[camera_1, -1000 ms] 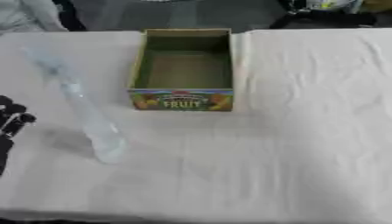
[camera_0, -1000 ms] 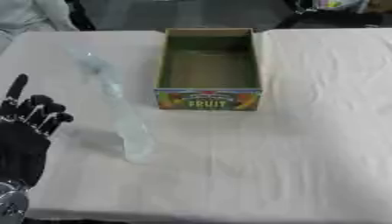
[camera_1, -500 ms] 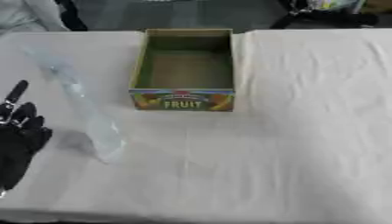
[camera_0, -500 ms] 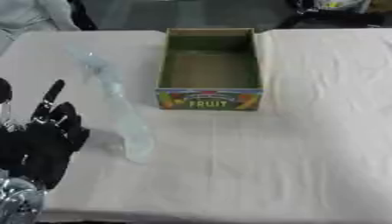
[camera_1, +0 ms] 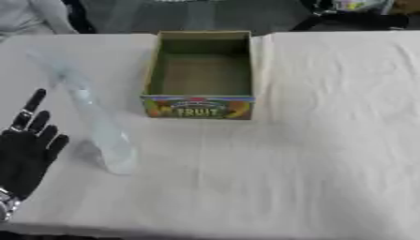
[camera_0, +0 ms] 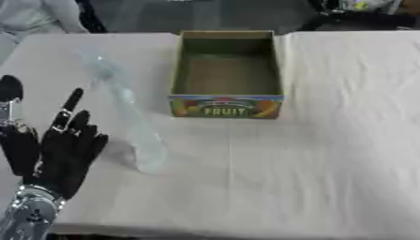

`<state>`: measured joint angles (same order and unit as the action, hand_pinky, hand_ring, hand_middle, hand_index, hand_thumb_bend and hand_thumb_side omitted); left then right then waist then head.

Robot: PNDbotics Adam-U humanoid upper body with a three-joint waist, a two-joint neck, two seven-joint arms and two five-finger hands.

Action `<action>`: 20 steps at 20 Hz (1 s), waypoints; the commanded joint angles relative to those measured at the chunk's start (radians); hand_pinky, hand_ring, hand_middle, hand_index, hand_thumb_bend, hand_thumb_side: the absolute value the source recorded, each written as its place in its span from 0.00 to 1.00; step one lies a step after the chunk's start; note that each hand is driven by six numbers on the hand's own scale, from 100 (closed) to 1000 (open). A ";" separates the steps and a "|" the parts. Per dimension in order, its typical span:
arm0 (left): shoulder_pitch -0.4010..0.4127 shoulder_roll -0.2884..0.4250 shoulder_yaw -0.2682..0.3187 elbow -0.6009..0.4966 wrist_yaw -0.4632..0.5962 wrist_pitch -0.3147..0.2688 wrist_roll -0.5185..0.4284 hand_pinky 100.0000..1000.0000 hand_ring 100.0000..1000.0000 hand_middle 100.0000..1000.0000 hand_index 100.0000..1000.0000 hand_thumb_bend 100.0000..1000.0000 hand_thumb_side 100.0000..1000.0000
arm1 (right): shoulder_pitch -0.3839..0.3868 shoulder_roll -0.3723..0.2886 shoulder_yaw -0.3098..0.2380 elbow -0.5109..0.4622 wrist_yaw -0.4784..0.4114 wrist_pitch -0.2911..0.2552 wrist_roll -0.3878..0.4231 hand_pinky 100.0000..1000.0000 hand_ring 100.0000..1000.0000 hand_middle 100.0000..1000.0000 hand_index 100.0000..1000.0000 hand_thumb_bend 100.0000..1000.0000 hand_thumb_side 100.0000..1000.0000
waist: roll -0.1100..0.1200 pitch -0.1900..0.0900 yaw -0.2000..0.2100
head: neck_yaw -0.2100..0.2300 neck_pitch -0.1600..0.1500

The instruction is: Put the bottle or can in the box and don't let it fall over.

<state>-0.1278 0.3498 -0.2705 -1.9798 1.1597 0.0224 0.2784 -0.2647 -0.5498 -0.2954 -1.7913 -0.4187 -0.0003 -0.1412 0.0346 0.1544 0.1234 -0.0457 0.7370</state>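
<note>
A clear plastic bottle (camera_0: 131, 117) stands upright on the white tablecloth, left of the box; its cap end appears at the upper left. The cardboard box (camera_0: 226, 105) with a colourful FRUIT label on its front sits open at the middle back, with nothing inside. My left hand (camera_0: 62, 150) is black, with fingers straight and spread, palm toward the bottle, a short gap to the bottle's left. It touches nothing. My right hand appears in neither view.
The white tablecloth (camera_0: 328, 154) covers the whole table, with wide free cloth to the right of the box and in front of it. The table's front edge runs along the bottom. Dark floor and a person's light sleeve (camera_0: 33, 14) lie beyond the far edge.
My left hand has moved right, from the left edge toward the bottle. The bottle and box have stayed in place.
</note>
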 commanded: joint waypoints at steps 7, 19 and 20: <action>-0.018 0.018 0.016 -0.020 0.150 0.002 0.048 0.01 0.03 0.22 1.00 0.63 0.62 | -0.013 -0.020 -0.007 -0.022 -0.003 0.000 -0.001 0.78 0.88 1.00 0.96 0.00 0.67 | -0.001 -0.017 -0.002 | 0.007 -0.007; -0.020 0.005 0.004 -0.020 0.206 0.043 0.073 0.00 0.00 0.17 1.00 0.60 0.66 | -0.015 -0.018 -0.006 -0.023 -0.003 0.002 0.000 0.78 0.89 1.00 0.96 0.00 0.67 | 0.000 -0.013 -0.006 | 0.013 -0.013; -0.022 0.003 0.003 -0.020 0.211 0.047 0.074 0.00 0.00 0.17 1.00 0.60 0.66 | -0.016 -0.018 -0.006 -0.024 -0.004 0.003 0.000 0.78 0.89 1.00 0.96 0.00 0.67 | 0.000 -0.013 -0.007 | 0.014 -0.014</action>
<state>-0.1398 0.3485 -0.2682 -1.9798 1.3634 0.0629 0.3519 -0.2654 -0.5491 -0.2952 -1.7913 -0.4188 0.0007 -0.1409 0.0360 0.1540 0.1177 -0.0363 0.7356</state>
